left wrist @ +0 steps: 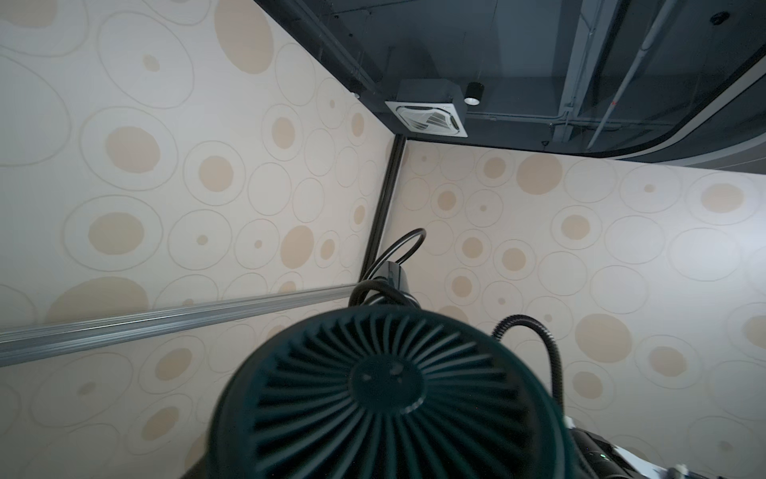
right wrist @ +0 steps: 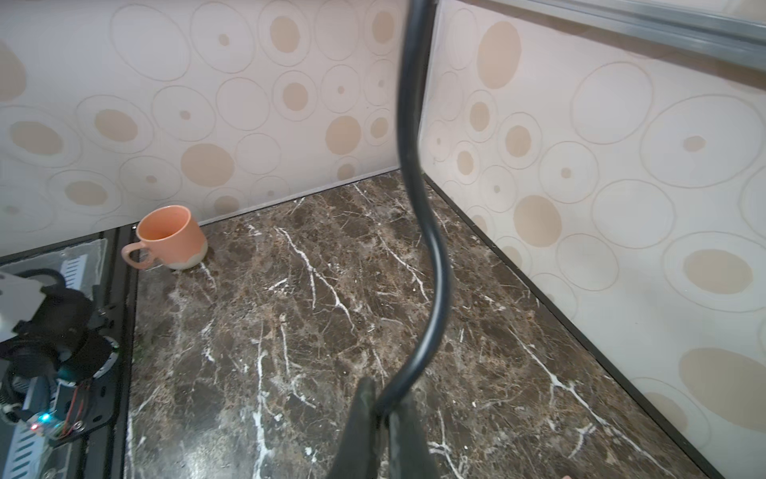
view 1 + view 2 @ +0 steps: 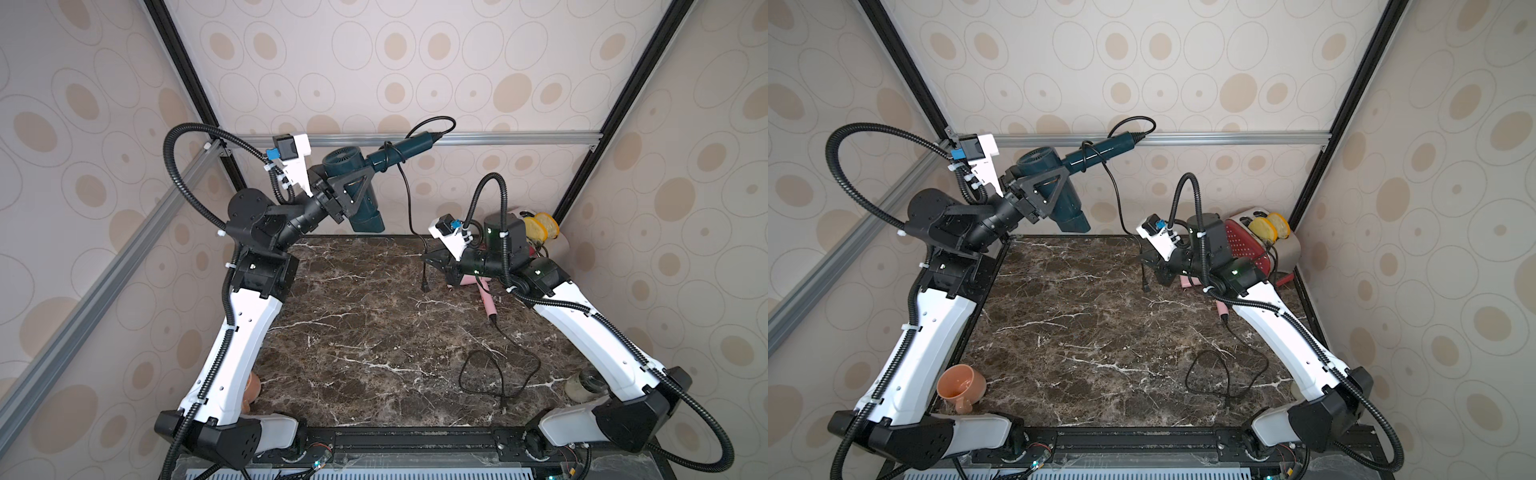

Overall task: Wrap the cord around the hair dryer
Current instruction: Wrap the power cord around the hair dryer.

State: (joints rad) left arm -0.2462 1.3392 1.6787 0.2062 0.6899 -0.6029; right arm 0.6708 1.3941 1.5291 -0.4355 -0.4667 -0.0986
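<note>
Hair dryer (image 3: 370, 208) nozzle aims downward (handle slants rightward).

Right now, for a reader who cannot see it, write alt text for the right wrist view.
The shut right gripper pinches a black cord that curves away from it. Beyond lies a dark marble table, with an orange mug standing by the patterned wall.
</note>
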